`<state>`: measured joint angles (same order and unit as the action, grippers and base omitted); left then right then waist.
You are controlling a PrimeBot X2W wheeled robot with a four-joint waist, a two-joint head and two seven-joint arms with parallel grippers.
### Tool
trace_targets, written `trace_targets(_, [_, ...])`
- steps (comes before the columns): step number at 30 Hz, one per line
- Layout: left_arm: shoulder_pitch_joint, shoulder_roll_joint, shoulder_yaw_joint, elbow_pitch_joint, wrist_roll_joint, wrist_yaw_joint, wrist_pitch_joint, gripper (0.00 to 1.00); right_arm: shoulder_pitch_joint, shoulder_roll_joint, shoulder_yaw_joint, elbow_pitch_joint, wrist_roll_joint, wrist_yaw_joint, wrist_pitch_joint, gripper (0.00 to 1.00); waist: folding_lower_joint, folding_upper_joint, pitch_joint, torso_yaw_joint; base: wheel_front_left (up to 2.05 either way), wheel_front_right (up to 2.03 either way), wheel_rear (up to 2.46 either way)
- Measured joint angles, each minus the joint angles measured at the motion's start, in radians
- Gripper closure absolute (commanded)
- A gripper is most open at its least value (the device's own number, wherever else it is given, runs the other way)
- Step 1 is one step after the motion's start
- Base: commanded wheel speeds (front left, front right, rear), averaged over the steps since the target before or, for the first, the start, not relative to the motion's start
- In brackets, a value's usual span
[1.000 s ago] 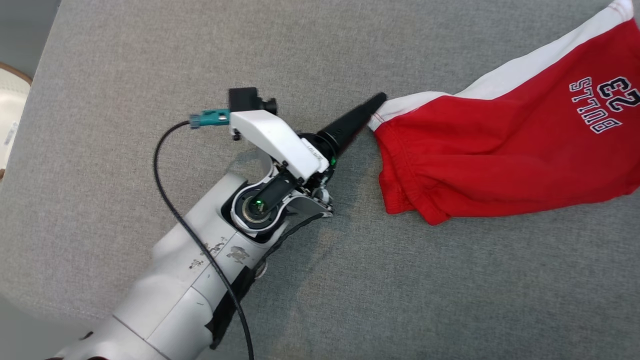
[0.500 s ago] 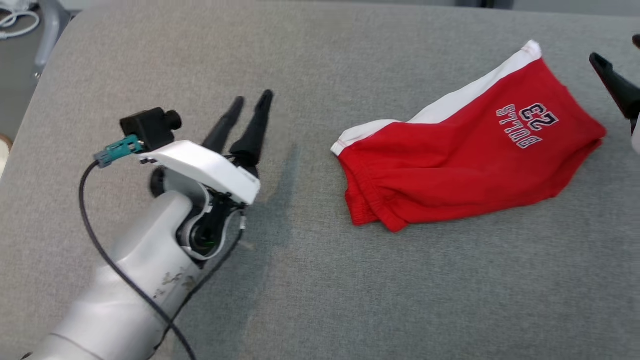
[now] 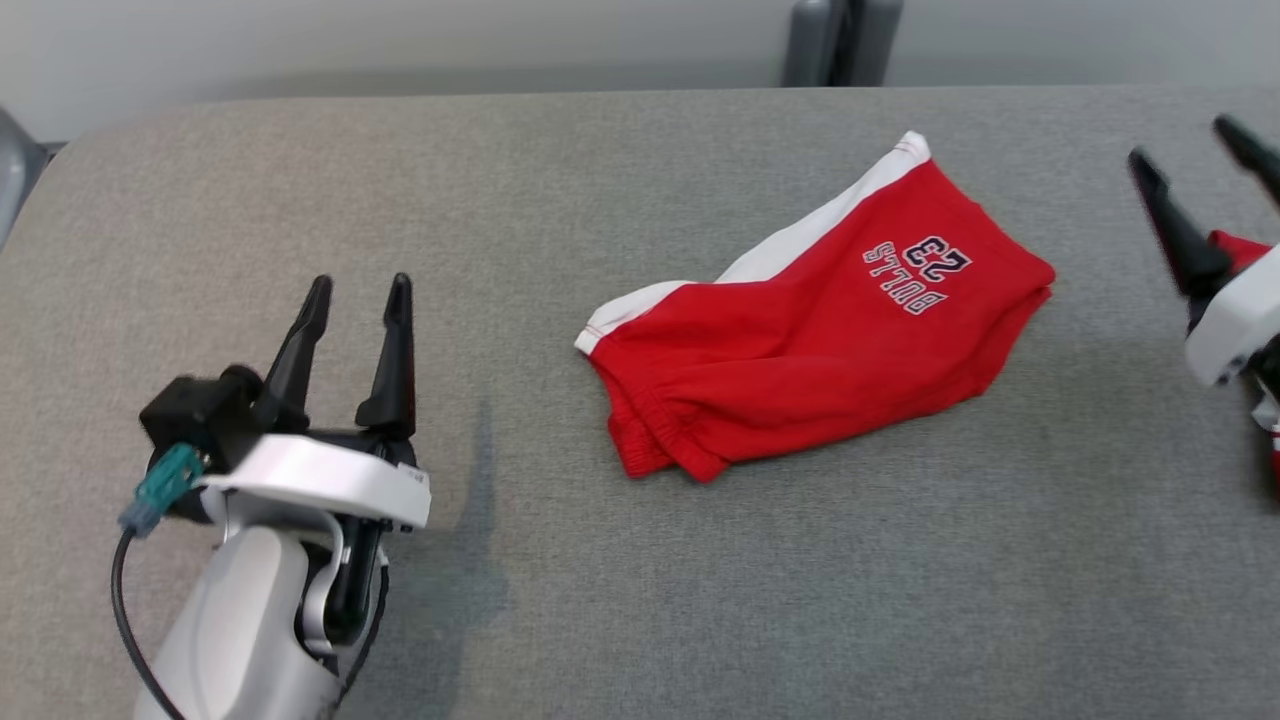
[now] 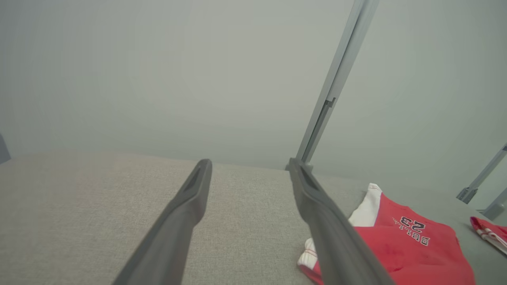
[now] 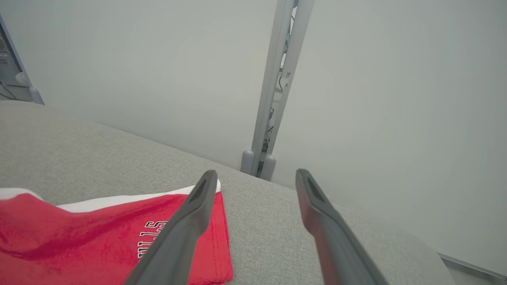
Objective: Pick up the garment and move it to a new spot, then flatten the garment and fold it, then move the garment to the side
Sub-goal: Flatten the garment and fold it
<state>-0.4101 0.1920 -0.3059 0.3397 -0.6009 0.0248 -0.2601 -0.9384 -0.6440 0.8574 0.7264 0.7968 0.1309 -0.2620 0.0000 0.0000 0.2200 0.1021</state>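
The garment (image 3: 820, 320) is a pair of red shorts with a white side stripe and "BULLS 23" lettering. It lies folded and free on the grey padded table (image 3: 600, 600), right of centre. My left gripper (image 3: 360, 290) stands open at the lower left, well apart from the garment's waistband end. Over at the right edge my right gripper (image 3: 1185, 145) is open too, just beyond the garment's leg end. In the left wrist view the left gripper (image 4: 249, 163) is empty, with the garment (image 4: 412, 245) low on the right. The right gripper (image 5: 256, 173) is empty, the garment (image 5: 79, 229) beneath its left finger.
A second red and white cloth (image 3: 1240, 250) lies at the table's right edge behind my right gripper, also seen as the cloth (image 4: 489, 233). A grey post (image 3: 840, 40) rises behind the table's far edge against a pale wall.
The head camera has tilted up, so the table's far edge shows. My left gripper, which touched the garment's white corner, has drawn back to the left. The right gripper has come into view.
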Motion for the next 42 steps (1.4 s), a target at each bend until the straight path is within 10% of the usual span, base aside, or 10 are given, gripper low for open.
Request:
trace_targets(12, [0.224, -0.123, 0.228, -0.104, 0.239, -0.085, 0.000, 0.00, 0.436, 0.221, -0.561, -0.268, -0.417, 0.000, -0.002, 0.00, 0.0000, 0.0000, -0.061, -0.059, 0.00, 0.00, 0.00])
trace_targets(22, [0.285, -0.142, 0.280, -0.104, 0.265, -0.127, 0.000, 0.00, 0.674, 0.392, -0.743, -0.384, -0.548, 0.000, -0.002, 0.00, 0.0000, 0.0000, -0.085, -0.043, 0.00, 0.00, 0.00])
trace_targets(33, [0.285, -0.143, 0.212, -0.098, 0.242, -0.121, 0.000, 0.00, 0.696, 0.406, -0.817, -0.246, -0.500, 0.000, 0.016, 0.00, 0.0000, 0.0000, -0.068, 0.031, 0.00, 0.00, 0.00])
trace_targets(42, [0.279, -0.145, 0.196, -0.095, 0.176, -0.101, 0.000, 0.00, 0.610, 0.403, -0.875, -0.122, -0.229, 0.000, 0.140, 0.00, 0.0000, 0.0000, -0.036, 0.138, 0.00, 0.00, 0.00])
